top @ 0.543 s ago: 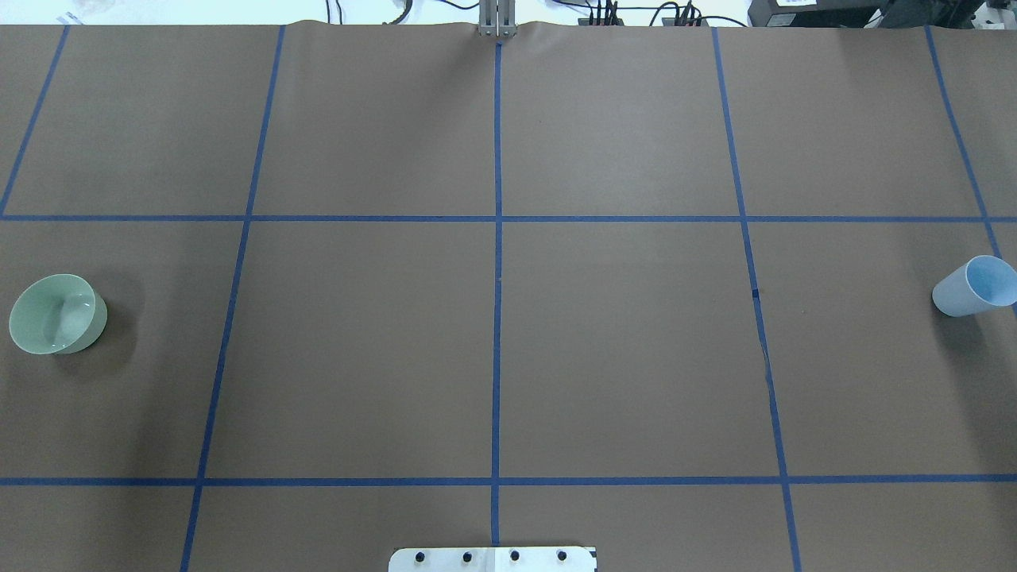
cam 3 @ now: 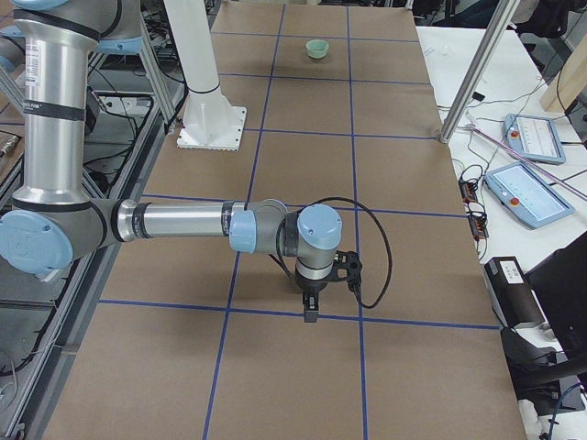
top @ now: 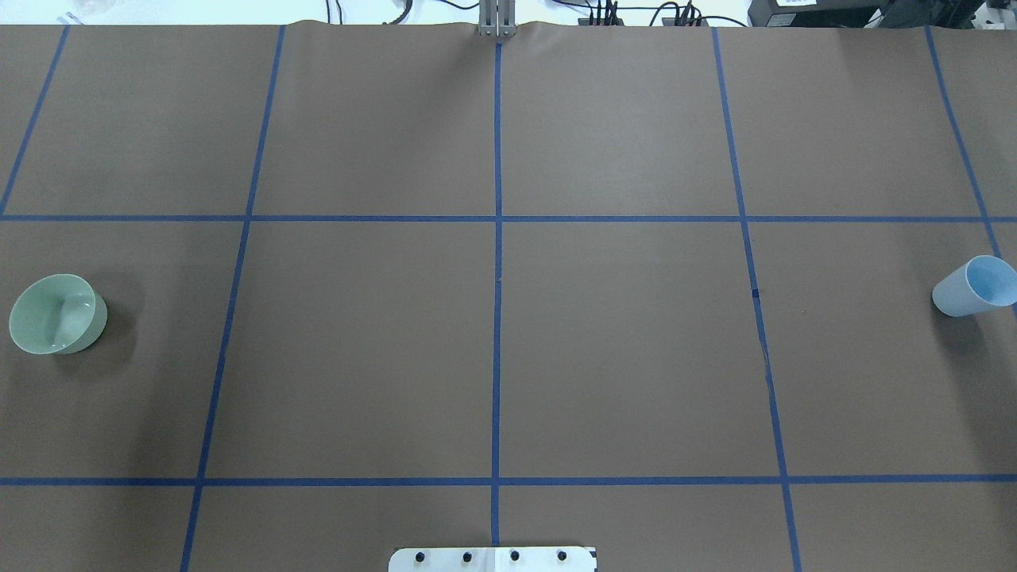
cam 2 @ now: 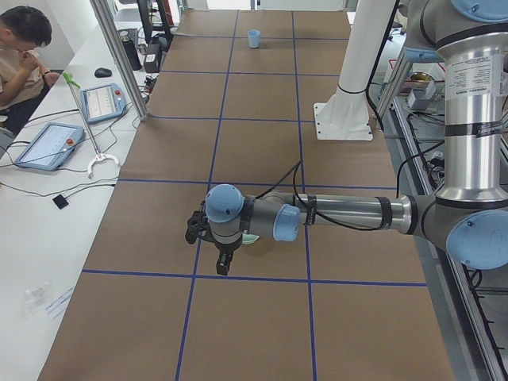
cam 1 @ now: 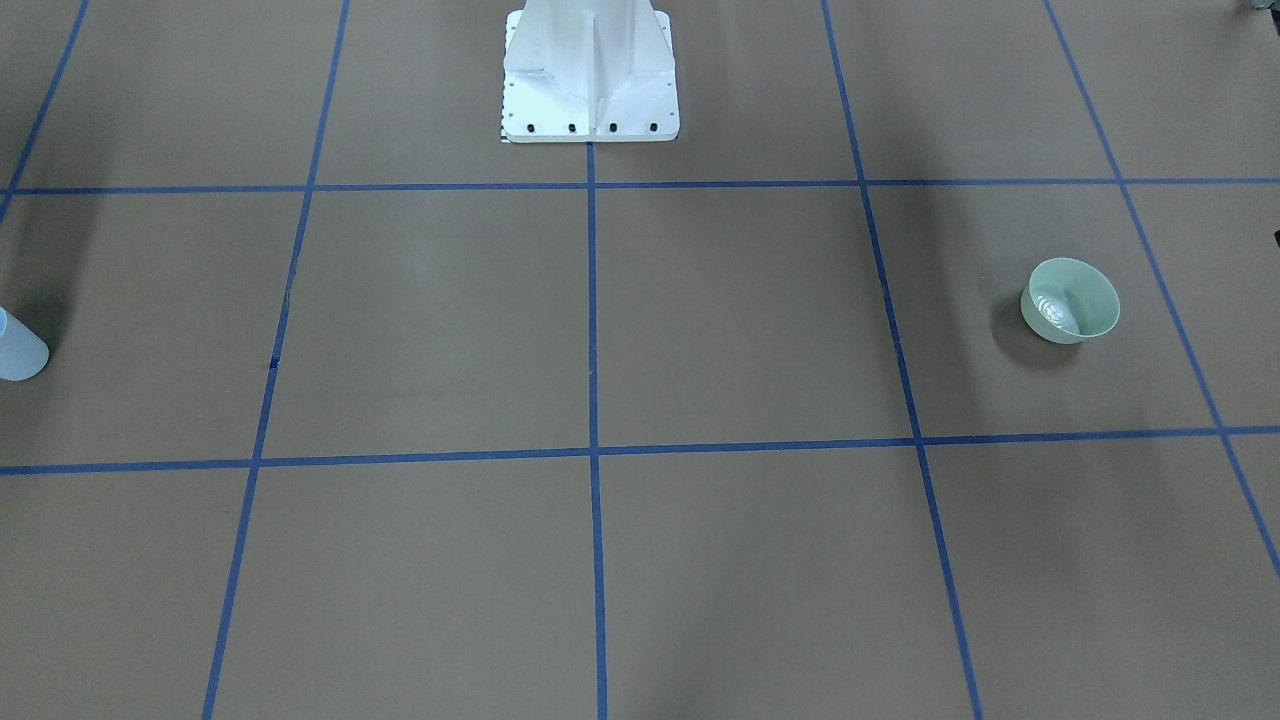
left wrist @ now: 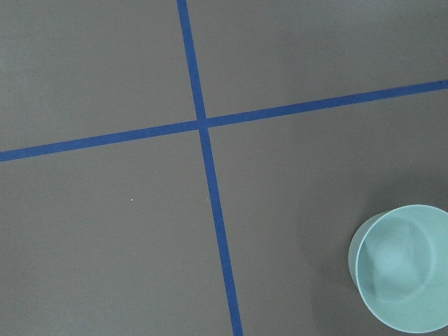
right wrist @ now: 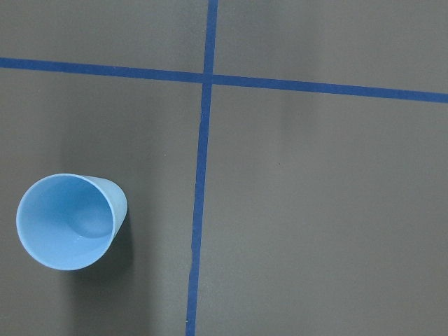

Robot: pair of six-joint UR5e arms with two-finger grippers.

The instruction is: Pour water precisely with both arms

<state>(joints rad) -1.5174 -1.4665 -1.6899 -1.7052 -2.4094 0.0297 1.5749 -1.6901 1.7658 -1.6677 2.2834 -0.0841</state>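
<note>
This is a robotics lab. The table (top: 636, 357) is covered in brown paper and ruled into squares with blue tape (top: 497, 318). A white pedestal (cam 1: 590, 70) is bolted down at 12 o'clock in the front-facing view. Two industrial arms work over the paper, the left arm (cam 2: 349, 213) and the right arm (cam 3: 183, 222), both silver tubes with pale-blue joint caps and black cables. A white bench (cam 2: 40, 230) runs along the table. On it lie pendants (cam 2: 101, 101) with screens and red buttons, at 10 o'clock in the left view and 3 o'clock in the right view. An operator (cam 2: 20, 48) sits at 10 o'clock beside them. A metal post (cam 2: 119, 55) rises from the table's edge. Plugs (top: 608, 14) crowd 12 o'clock in the overhead view.
</note>
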